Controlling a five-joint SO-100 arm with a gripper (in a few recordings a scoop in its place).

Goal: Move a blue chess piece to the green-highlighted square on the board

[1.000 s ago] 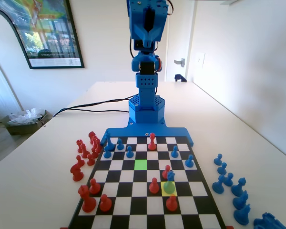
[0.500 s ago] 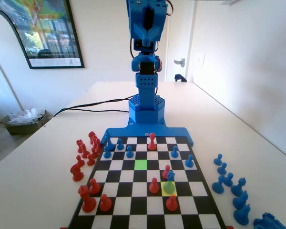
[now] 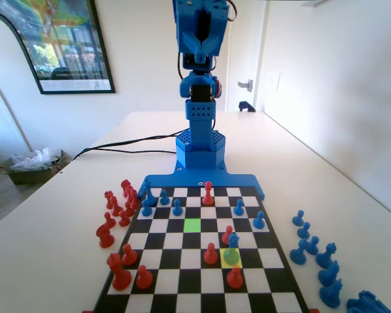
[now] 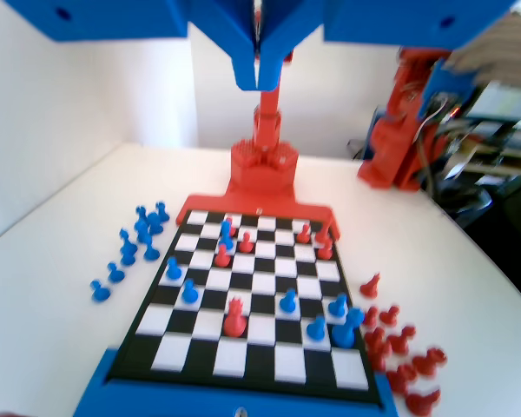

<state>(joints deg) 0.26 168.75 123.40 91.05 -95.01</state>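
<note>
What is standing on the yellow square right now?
In the fixed view, the blue chess piece stands on the yellow square, covering most of it. A red piece stands just behind and another in front. The green-highlighted square is bare.

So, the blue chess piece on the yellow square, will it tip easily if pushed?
The blue chess piece looks like small moulded plastic, so probably stiff and light. Its slim stem over a flared base suggests a high push may tip it. Red pieces stand close, so it could knock them.
</note>
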